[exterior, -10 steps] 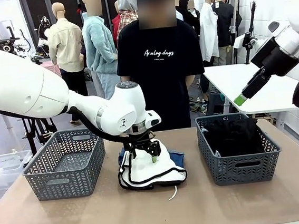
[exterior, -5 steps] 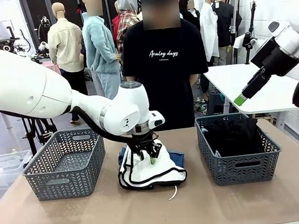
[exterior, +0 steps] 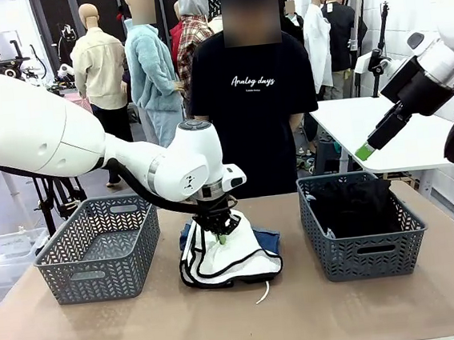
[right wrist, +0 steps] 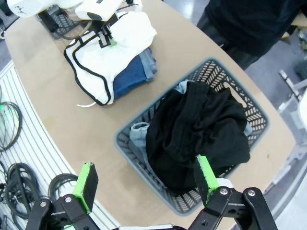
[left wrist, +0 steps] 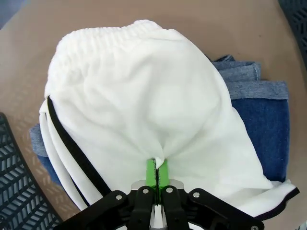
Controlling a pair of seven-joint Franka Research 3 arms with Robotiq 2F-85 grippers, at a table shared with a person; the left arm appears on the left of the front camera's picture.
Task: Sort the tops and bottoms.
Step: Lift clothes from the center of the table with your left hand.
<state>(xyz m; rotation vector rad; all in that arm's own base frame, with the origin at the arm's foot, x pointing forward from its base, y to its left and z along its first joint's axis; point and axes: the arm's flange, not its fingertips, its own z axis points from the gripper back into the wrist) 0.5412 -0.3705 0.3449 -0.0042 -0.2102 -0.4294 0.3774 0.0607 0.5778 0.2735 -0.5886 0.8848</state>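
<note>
A white garment with thin black edge trim (exterior: 229, 256) (left wrist: 144, 105) (right wrist: 103, 52) lies in a heap on folded blue denim (left wrist: 268, 124) (right wrist: 132, 74) at the table's middle. My left gripper (exterior: 222, 233) (left wrist: 156, 165) is shut on a pinch of the white fabric, which rises to its green pads. A plain black garment (exterior: 355, 206) (right wrist: 196, 134) fills the right basket (exterior: 364, 260), over some light denim. My right gripper (exterior: 365, 152) (right wrist: 146, 184) hangs open high above that basket, holding nothing.
An empty grey basket (exterior: 98, 247) stands at the table's left. A person in a black printed T-shirt (exterior: 254, 103) stands at the far side. A white cord end (exterior: 263, 293) trails on the table in front of the heap.
My left gripper has closed on the white garment and pinched its fabric between its pads. The person has shifted slightly to the right. The right arm has not moved.
</note>
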